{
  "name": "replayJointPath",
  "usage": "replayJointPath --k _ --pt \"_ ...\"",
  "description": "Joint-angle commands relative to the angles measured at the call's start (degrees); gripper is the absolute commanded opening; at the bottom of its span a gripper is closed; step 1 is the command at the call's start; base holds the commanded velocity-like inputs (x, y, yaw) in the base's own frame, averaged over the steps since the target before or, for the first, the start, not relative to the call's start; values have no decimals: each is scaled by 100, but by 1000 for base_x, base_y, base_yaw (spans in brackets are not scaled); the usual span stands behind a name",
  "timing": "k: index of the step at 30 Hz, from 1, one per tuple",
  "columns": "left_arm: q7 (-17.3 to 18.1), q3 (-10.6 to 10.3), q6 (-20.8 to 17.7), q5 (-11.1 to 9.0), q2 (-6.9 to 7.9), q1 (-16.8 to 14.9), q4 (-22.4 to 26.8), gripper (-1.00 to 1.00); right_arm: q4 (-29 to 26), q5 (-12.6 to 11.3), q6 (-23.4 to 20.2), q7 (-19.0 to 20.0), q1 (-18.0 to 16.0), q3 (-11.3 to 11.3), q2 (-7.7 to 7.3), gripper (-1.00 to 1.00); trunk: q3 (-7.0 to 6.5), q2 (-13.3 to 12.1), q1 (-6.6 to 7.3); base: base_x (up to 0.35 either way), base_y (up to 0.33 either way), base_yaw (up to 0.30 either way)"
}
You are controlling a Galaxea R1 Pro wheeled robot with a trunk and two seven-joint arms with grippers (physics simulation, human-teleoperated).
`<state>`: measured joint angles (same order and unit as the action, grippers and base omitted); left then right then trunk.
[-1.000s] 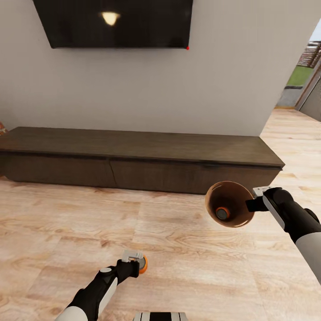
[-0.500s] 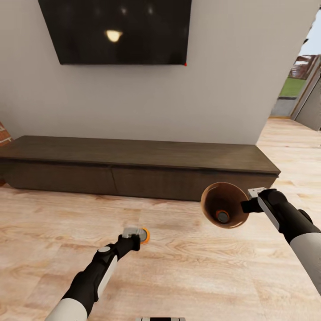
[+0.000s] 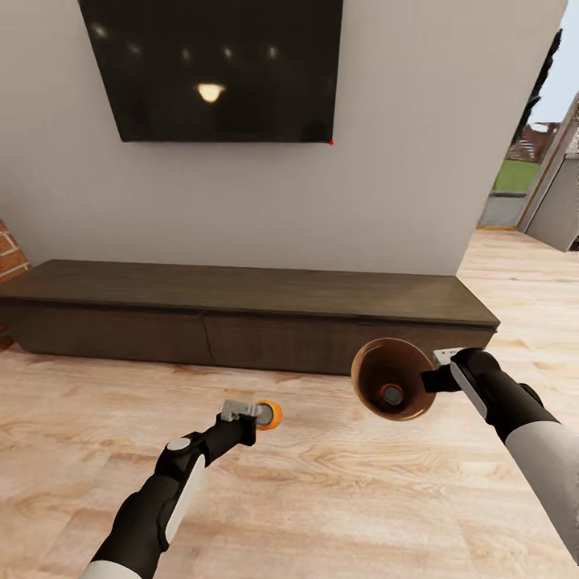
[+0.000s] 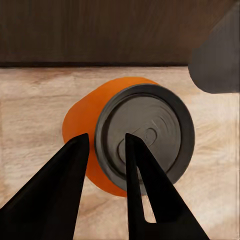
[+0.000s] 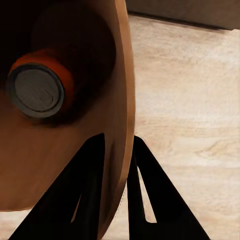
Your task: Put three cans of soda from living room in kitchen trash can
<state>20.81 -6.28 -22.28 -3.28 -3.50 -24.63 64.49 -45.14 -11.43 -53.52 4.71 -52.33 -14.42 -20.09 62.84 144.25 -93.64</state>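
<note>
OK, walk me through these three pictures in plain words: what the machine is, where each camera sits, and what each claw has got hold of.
This is a simulated wheeled robot with two arms, each ending in a two-fingered claw.

The big picture is from a camera on its head, looking forward and down. You see a wood floor, a long dark low cabinet against the wall and a black TV above it.

The other two pictures come from small cameras near each claw, looking along its fingers.

The left claw pinches the rim of an orange soda can; the wrist picture shows its grey top between the two dark fingers.

The right claw grips the rim of a small round bin, tipped so its coppery inside faces the head camera. Another orange can already lies inside it.
</note>
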Motion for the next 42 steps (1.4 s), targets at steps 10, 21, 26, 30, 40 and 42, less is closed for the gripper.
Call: replayJointPath --k 10,21,26,30,40,42 --pt "676 13 -563 5 142 470 1280 -100 450 34 149 8 1 -3 347 -100 -223 -13 26 0 0 0" --pt "933 11 -1313 -14 184 850 2473 -100 603 44 279 5 10 -172 503 -100 -467 -28 55 0 0 0" --pt "952 -2 -1808 -15 184 860 2651 -100 616 42 280 0 32 -307 570 -100 -578 -35 68 0 0 0" --pt "958 -30 -2128 -15 181 863 2688 -100 620 33 281 -189 50 -358 643 -100 -667 -40 78 0 0 0" --pt "997 -48 -2730 -47 61 779 2707 -100 655 35 281 -379 98 -385 824 -100 -733 -44 86 0 0 0" --pt "1004 -48 -2823 -53 29 760 2708 -100 655 40 281 -381 107 -385 836 -100 -733 -44 86 0 0 0"
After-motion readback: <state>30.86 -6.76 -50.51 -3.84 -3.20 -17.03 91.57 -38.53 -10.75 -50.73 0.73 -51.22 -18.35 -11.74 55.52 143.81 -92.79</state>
